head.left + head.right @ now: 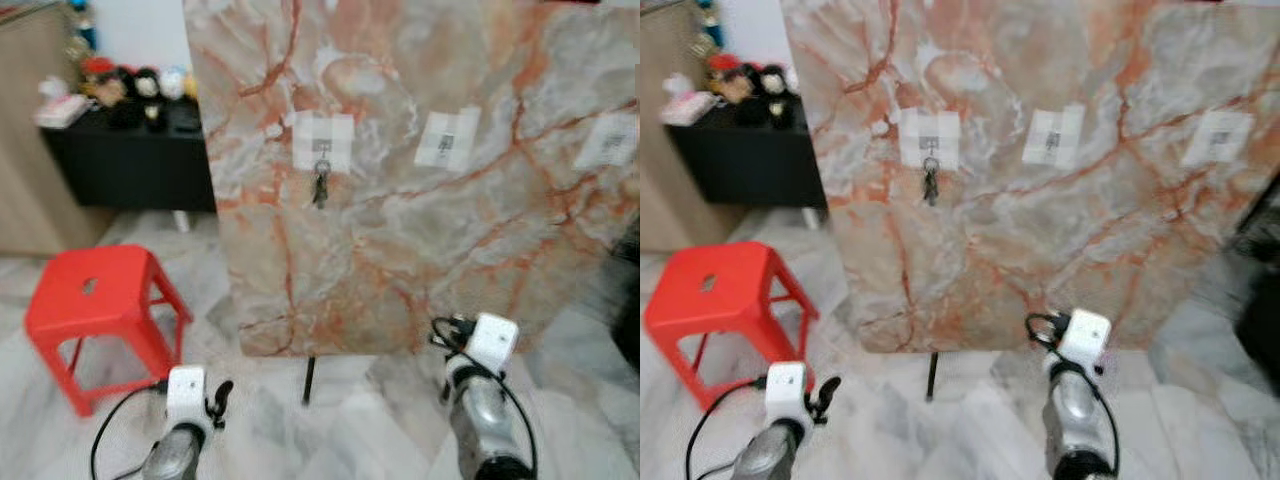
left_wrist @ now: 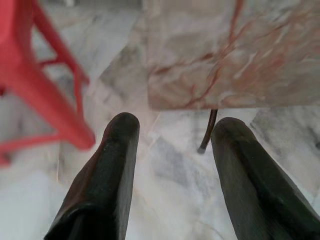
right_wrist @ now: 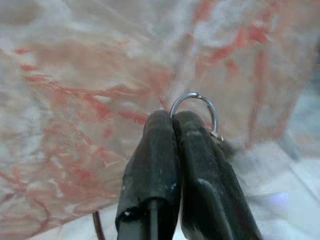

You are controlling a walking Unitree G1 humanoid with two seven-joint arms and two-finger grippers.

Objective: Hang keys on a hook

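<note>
A tall marble board (image 1: pixel 420 220) stands before me with three white hook patches: left (image 1: pixel 322 142), middle (image 1: pixel 447 138) and right (image 1: pixel 607 140). A dark bunch of keys (image 1: pixel 320 188) hangs from the left hook. My right gripper (image 3: pixel 172 120) is shut on a silver key ring (image 3: pixel 194 94); it is held low by the board's bottom edge, well below the middle hook. What hangs from the ring is hidden behind the fingers. My left gripper (image 2: pixel 175 130) is open and holds nothing, low over the floor at the left (image 1: pixel 220 395).
A red plastic stool (image 1: pixel 95 290) stands left of the board, close to my left arm. A thin black leg (image 1: pixel 309 380) props the board from below. A black cabinet (image 1: pixel 130 160) with toys on top is at the back left. The floor is pale marble.
</note>
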